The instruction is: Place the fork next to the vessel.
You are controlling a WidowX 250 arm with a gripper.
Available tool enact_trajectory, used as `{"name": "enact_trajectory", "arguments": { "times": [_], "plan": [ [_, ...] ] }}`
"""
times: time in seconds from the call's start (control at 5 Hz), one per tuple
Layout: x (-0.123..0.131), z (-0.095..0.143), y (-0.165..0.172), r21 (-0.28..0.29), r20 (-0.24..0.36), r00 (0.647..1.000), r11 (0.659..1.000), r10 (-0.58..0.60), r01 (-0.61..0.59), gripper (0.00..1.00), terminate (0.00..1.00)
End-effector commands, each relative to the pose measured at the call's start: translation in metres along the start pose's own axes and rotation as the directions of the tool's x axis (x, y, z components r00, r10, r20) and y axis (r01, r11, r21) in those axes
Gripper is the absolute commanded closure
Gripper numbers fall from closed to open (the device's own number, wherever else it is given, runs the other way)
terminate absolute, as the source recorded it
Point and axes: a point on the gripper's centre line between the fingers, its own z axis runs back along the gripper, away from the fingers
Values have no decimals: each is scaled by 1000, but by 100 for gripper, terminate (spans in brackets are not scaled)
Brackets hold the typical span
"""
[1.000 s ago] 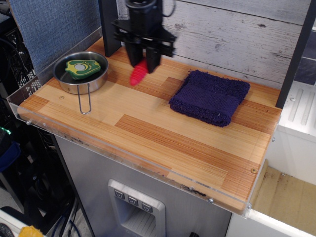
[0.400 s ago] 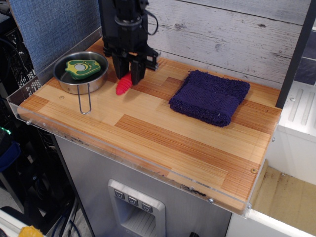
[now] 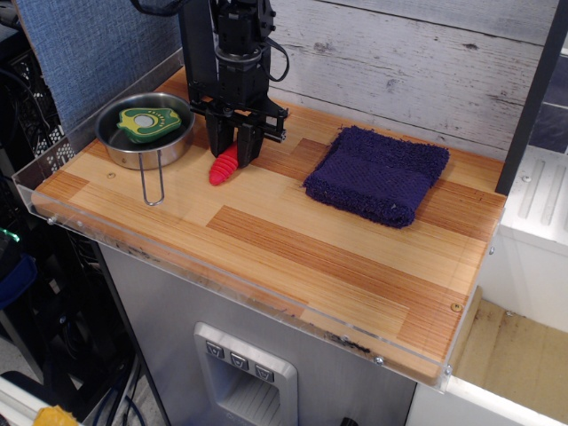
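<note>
The fork's ribbed red handle (image 3: 224, 167) sticks out below my gripper (image 3: 232, 145); its tip is at or just above the wooden table, and its metal tines are hidden between the fingers. My gripper is shut on the fork, just right of the vessel. The vessel (image 3: 124, 152) is a round silver pan at the table's left, with a wire handle (image 3: 152, 184) pointing toward the front edge. A green and yellow toy (image 3: 147, 122) lies inside it.
A folded dark blue towel (image 3: 377, 173) lies to the right of the gripper. The wooden table (image 3: 311, 257) has a clear plastic lip along its front and left edges. A grey plank wall stands behind, with a dark post at the right.
My gripper has moved left and down with the fork, from above the table's back middle to a low spot just right of the pan.
</note>
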Motion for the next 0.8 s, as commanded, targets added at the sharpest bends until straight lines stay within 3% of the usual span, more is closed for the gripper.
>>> {"name": "enact_trajectory", "arguments": {
  "times": [0.0, 0.2, 0.6],
  "plan": [
    [2, 30, 5, 12, 56, 998, 1000, -6, 5, 0, 0],
    [-1, 64, 12, 2, 131, 991, 1000, -6, 6, 0, 0],
    [-7, 94, 13, -51, 208, 978, 999, 6, 5, 0, 0]
  ]
}}
